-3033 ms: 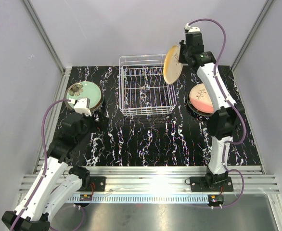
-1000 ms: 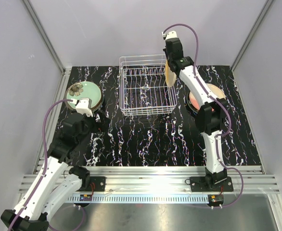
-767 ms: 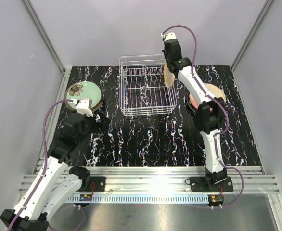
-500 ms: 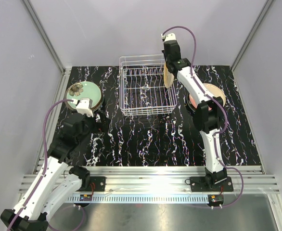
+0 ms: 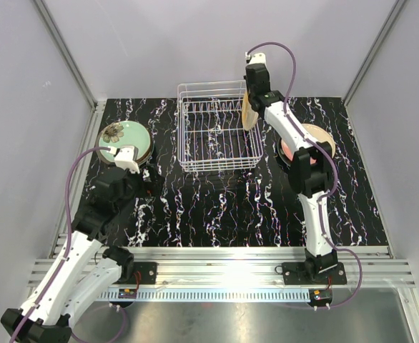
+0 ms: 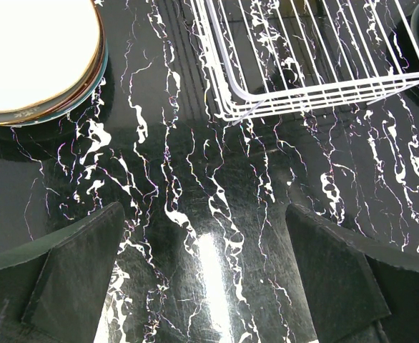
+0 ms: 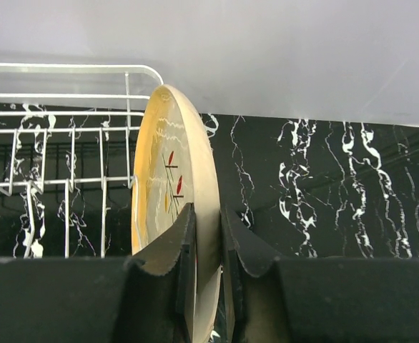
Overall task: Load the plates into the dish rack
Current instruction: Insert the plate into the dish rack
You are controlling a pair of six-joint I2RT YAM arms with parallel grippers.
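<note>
right end effector [image 7: 208, 218] — clamps cream plate [image 7: 168, 157] | left end effector [image 6: 202, 214] — wide open

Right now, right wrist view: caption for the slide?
Right gripper clamps a cream plate upright by its rim, at the edge of the white wire dish rack.

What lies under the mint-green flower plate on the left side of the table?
Other plates: two rims, one brownish and one dark, stick out under the mint-green plate. Their faces are covered, so their patterns and any further ones below cannot be seen.
</note>
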